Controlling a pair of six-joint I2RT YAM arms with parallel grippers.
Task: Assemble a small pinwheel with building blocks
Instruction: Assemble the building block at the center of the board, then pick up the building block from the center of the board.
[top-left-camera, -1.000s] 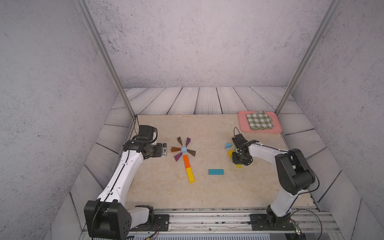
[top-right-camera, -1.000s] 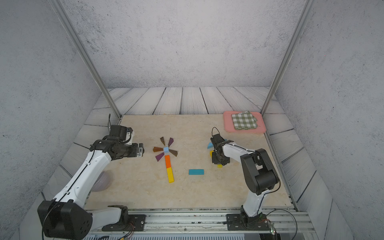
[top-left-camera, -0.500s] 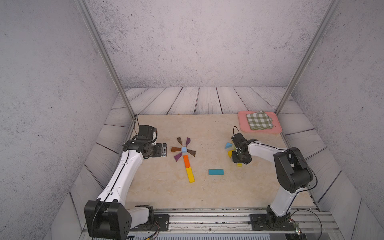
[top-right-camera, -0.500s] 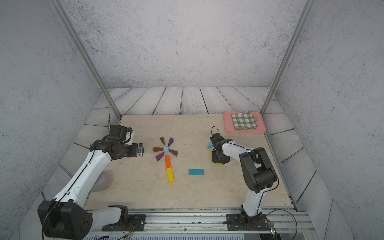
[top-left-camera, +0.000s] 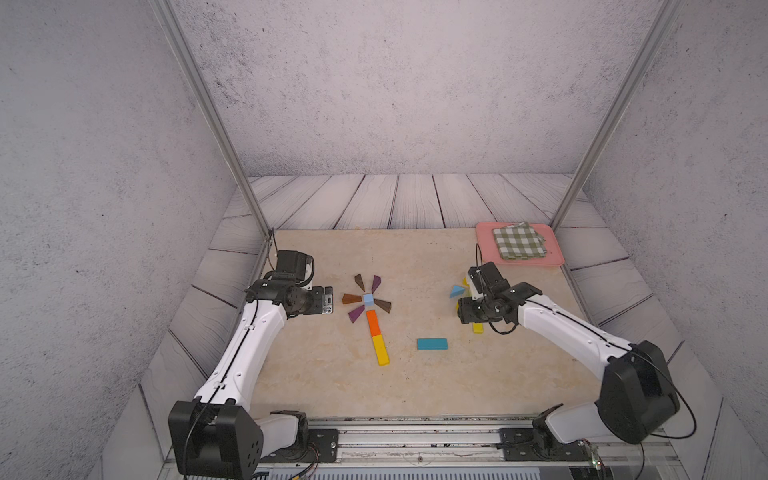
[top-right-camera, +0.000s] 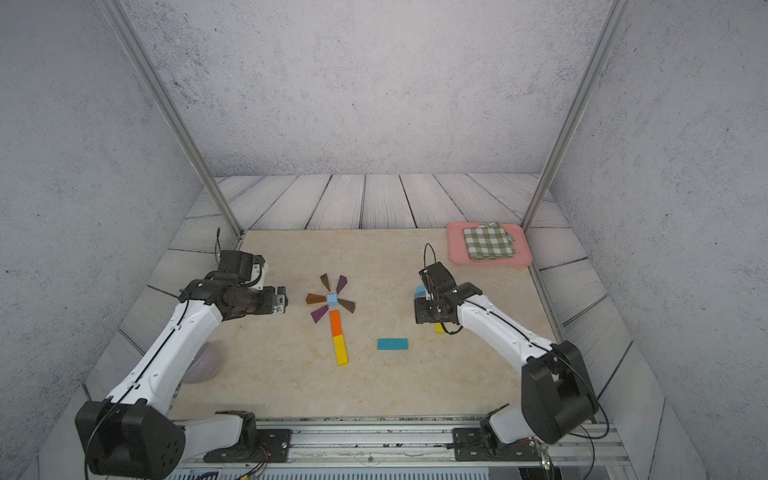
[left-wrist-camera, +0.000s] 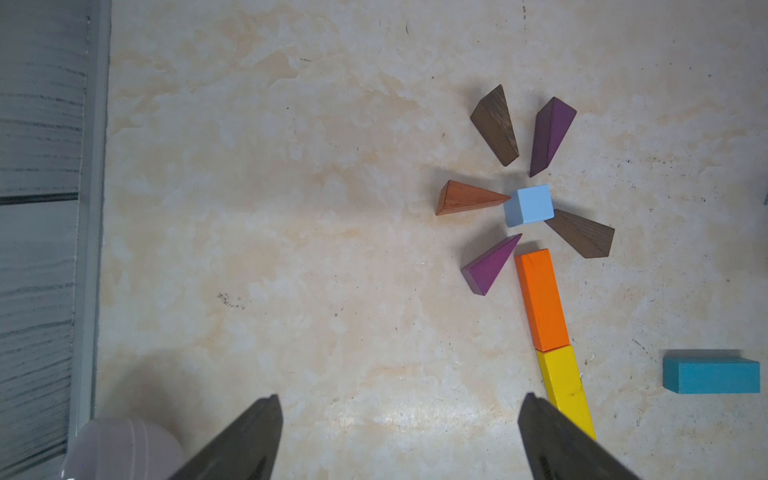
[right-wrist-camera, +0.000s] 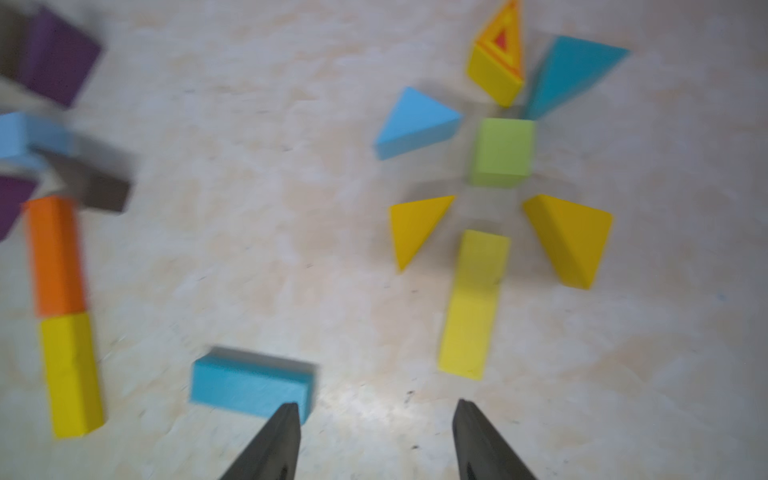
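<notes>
Five wooden wedges (top-left-camera: 351, 298) are fanned around a light-blue cube (top-left-camera: 368, 300) in both top views, an orange bar (top-left-camera: 373, 323) and a yellow bar (top-left-camera: 380, 350) laid end to end from it; a teal bar (top-left-camera: 432, 343) lies apart on the marbled table (top-left-camera: 316, 374). In the left wrist view the left gripper (left-wrist-camera: 399, 436) is spread wide. In the right wrist view the right gripper (right-wrist-camera: 374, 436) is parted, empty, near a green cube (right-wrist-camera: 502, 151) ringed by triangles (right-wrist-camera: 415, 122).

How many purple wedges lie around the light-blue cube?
2. The far purple wedge lies beyond the light-blue cube, beside a dark brown wedge. The near purple wedge lies toward the robot's left, beside the orange bar. None seems hidden.
</notes>
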